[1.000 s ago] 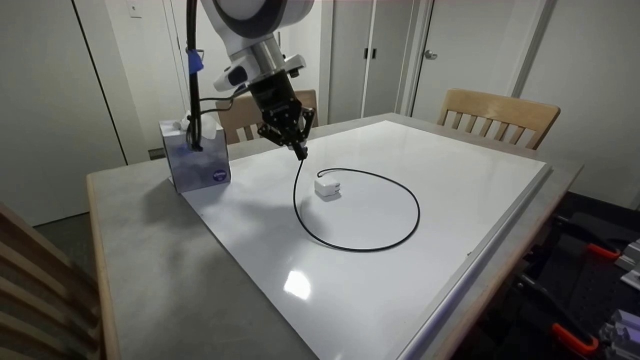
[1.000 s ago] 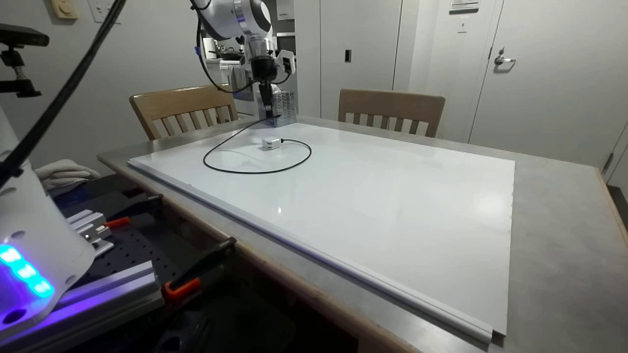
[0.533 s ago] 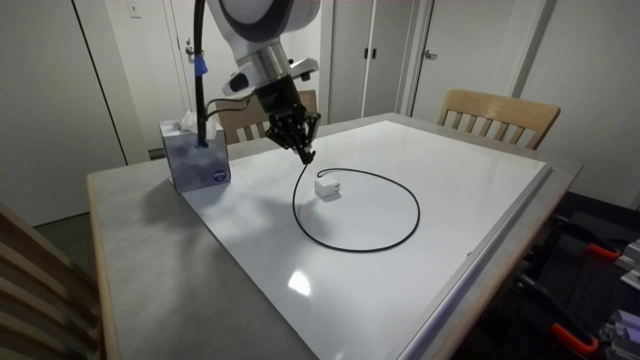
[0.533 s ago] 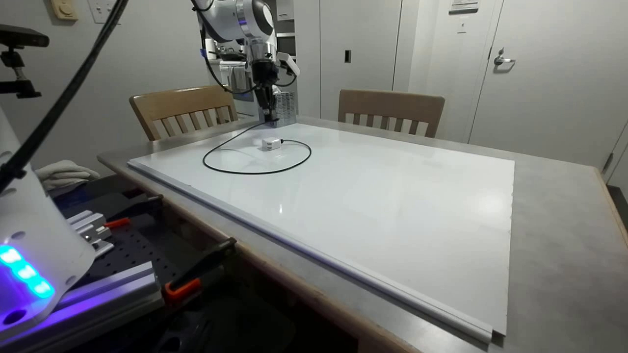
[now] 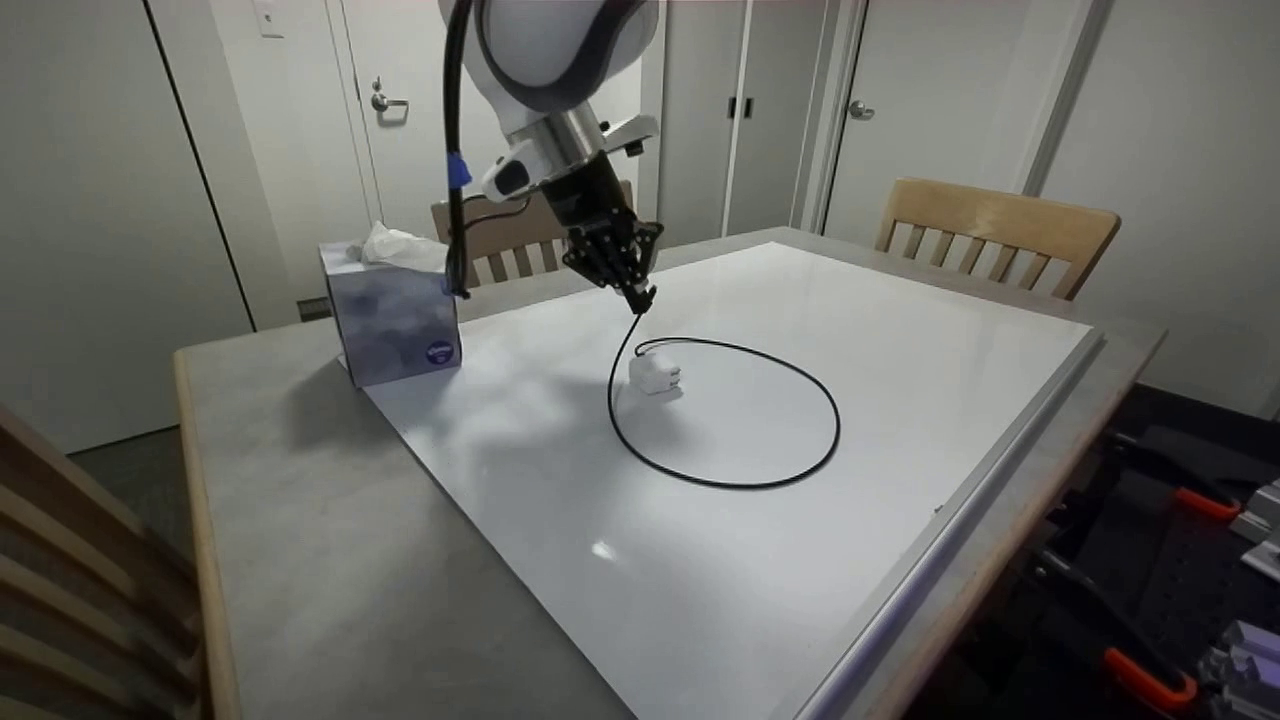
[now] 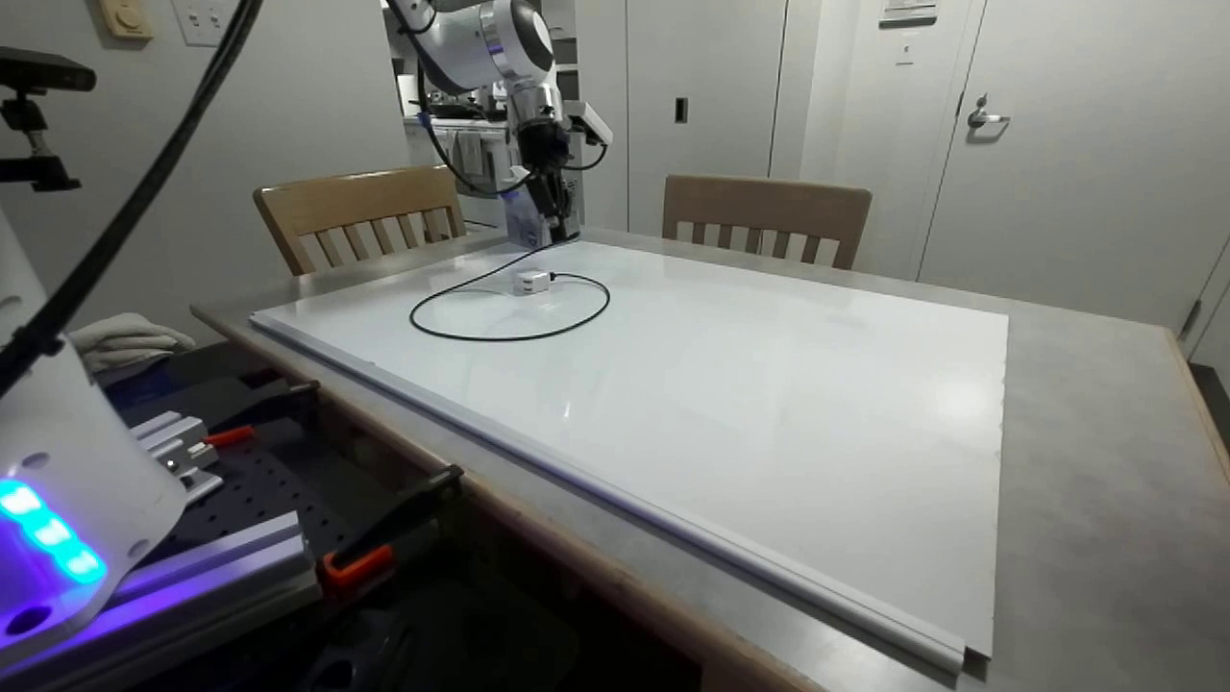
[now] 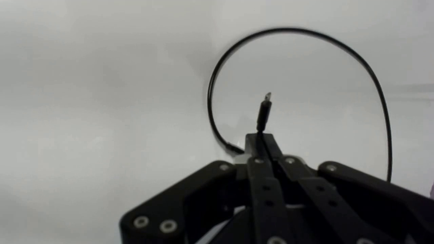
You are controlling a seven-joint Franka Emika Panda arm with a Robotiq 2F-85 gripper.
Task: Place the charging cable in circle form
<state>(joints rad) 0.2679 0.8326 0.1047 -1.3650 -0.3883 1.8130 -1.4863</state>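
Charging cable [image 7: 288, 30], curled into a near-full loop on the white board [image 6: 769, 404] atop the desk [image 5: 330, 560], white plug [image 5: 655, 373] at one end! Pinched aloft at the other, just behind the connector [image 7: 263, 115], by the end effector [image 5: 640, 299].

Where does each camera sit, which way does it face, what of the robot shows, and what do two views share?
Exterior view: high near a corner of the table, facing across the board; arm and tool show.
Exterior view: near the base, facing across the board toward chairs; base, arm and tool show.
Wrist view: mounted behind the tool, facing down past it at the cable; of the robot, only the tool shows.
Both exterior views share the cable, plug, board and tissue box.
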